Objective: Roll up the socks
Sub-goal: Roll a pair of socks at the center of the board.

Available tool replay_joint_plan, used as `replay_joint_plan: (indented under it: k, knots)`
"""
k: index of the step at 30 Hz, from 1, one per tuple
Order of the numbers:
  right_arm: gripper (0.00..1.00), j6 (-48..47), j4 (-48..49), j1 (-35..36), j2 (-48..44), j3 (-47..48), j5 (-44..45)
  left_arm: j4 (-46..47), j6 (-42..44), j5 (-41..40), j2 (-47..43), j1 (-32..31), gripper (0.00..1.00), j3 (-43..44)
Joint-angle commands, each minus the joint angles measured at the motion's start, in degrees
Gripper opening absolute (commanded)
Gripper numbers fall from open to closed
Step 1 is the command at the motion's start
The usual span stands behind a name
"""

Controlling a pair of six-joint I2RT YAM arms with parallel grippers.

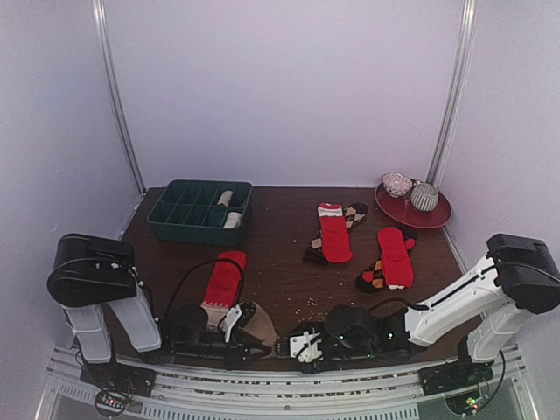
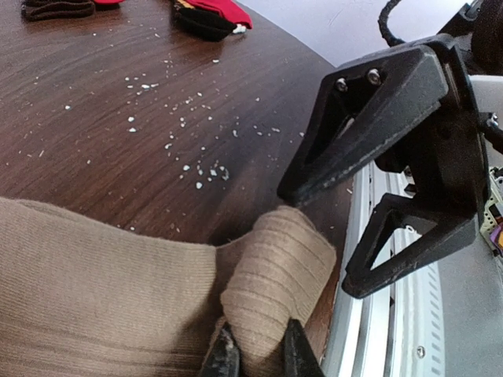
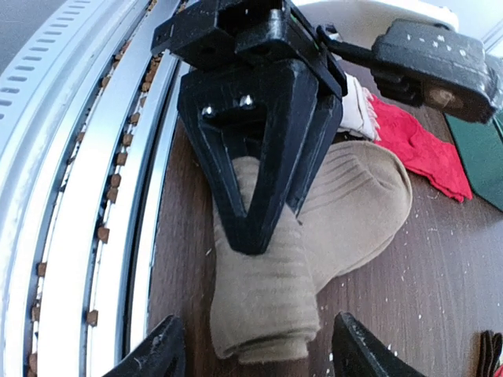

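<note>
Two arms meet at the near edge of the bench (image 1: 289, 293), both working on one tan sock (image 3: 350, 196). The left jaws are clamped on its folded-over end, most likely to pin the first turn so it cannot spring open. The right jaws stand wide apart, one on each side of that same end and not touching it. That reads as either a let-go or an approach for the next turn; I cannot tell which. The rest of the tan sock lies flat on the bench, so the roll looks barely begun. Whether it is one sock or a pair laid together I cannot tell.

Three red socks are in view. One red sock (image 1: 224, 280) with a pale cuff lies just beside the tan one. Two more red socks (image 1: 333, 236) (image 1: 395, 256) lie farther out, each on top of a brown diamond-patterned sock (image 1: 354, 213) (image 1: 372, 278), apparently paired ready for rolling. One dark green tray (image 1: 166, 214) holds what look like two rolled bundles (image 1: 229, 210) in its right-hand compartments. One red plate (image 1: 437, 217) at far right carries two round patterned things (image 1: 397, 184) (image 1: 424, 196), apparently crockery.
</note>
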Motion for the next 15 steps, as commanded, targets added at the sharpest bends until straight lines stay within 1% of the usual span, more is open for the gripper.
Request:
replay_joint_plan:
  k: [1,5,9,11,13,15]
  knots:
    - [0.63,-3.28,-2.07,0.16,3.85,4.62,-1.67,-12.9,-0.51,2.2,3.67,-0.2,0.0,-2.05]
    - [0.61,-3.95,-4.11,0.08,6.8,6.58,-2.94,-12.28,-0.49,2.48,4.31,-0.2,0.0,-2.05]
    - [0.57,-3.78,-6.9,-0.32,9.6,8.24,-1.77,-11.97,-0.3,3.11,4.34,-0.2,0.0,-2.06]
    - [0.55,-3.47,-6.8,-0.51,10.39,8.21,-1.37,-11.53,-0.16,3.38,4.34,-0.2,0.0,-2.05]
    - [0.52,-3.21,-6.67,-0.87,10.91,8.21,-1.36,-10.76,-0.14,3.76,4.42,-0.2,0.0,-3.55]
    - [0.46,-3.1,-6.72,-1.12,11.65,8.61,-1.15,-9.98,0.05,4.35,4.51,-0.2,0.0,-3.89]
